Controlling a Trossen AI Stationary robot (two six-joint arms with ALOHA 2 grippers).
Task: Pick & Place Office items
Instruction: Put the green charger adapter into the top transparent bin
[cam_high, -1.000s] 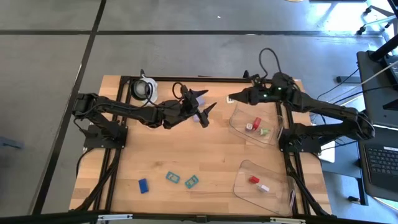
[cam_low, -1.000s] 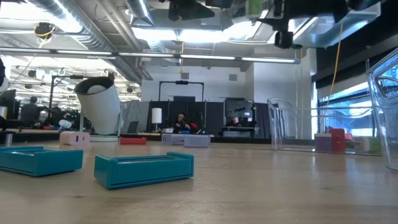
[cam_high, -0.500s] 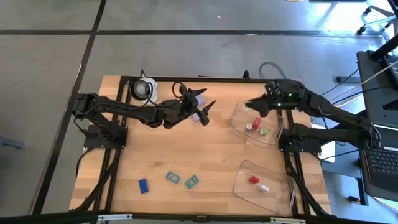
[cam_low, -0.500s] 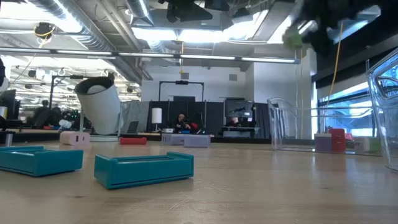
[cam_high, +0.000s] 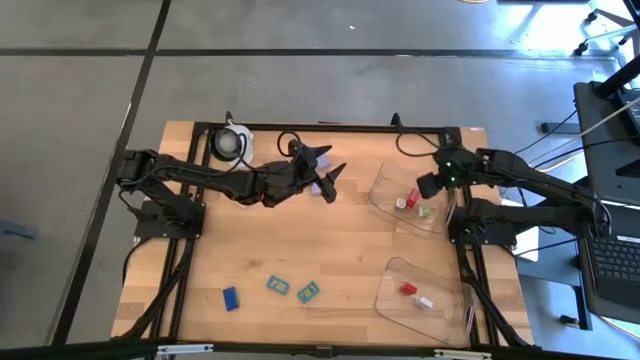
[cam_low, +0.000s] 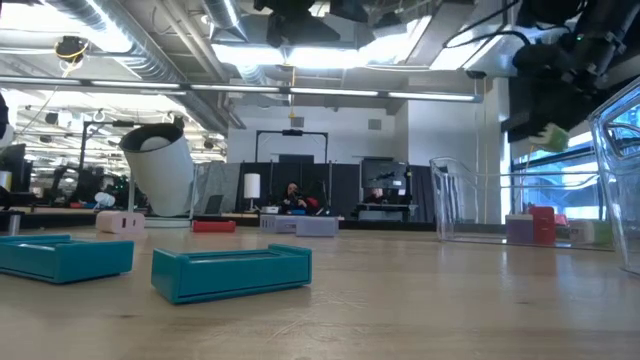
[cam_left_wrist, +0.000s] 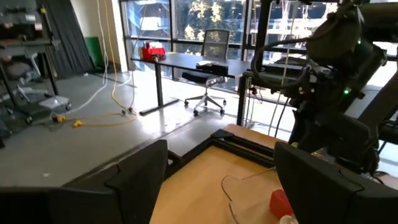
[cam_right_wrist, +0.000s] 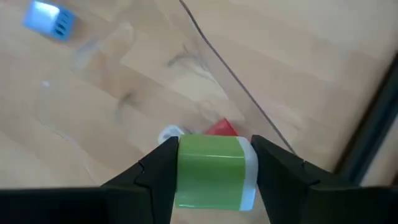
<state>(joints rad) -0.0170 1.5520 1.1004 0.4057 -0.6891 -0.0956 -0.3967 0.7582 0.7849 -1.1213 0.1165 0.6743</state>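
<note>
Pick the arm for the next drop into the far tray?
Right. Its gripper is shut on a green block directly above the far tray, with the red piece below. The left gripper is open, over the lavender blocks.

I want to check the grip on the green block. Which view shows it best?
The right wrist view: the green block fills the gap in the right gripper, clamped between both fingers. The low view shows only a small green patch; the high and left wrist views hide it.
</note>
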